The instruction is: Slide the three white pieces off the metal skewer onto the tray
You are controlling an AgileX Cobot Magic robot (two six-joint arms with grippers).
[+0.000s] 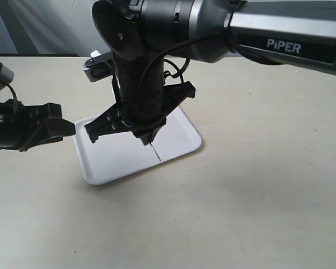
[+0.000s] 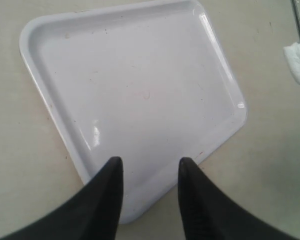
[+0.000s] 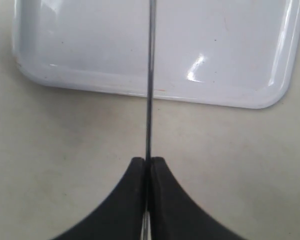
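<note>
The tray (image 1: 115,162) lies flat on the beige table, and its bare inside shows in the left wrist view (image 2: 140,85). My right gripper (image 1: 149,139) hangs over the tray's right part, shut on the thin metal skewer (image 3: 150,75). The rod runs from the jaws across the tray's rim (image 3: 90,80), and its tip shows below the gripper (image 1: 155,152). One white piece (image 2: 299,62) sits on the skewer (image 2: 296,20) at the edge of the left wrist view, off the tray. Another white piece shows behind my right gripper. My left gripper (image 1: 67,128) is open and empty at the tray's left corner (image 2: 150,167).
My right arm's thick black body (image 1: 137,73) stands over the back of the tray and hides what lies behind it. The skewer's far end with a white piece on it sticks out beside that arm. Bare beige table (image 1: 257,196) surrounds the tray.
</note>
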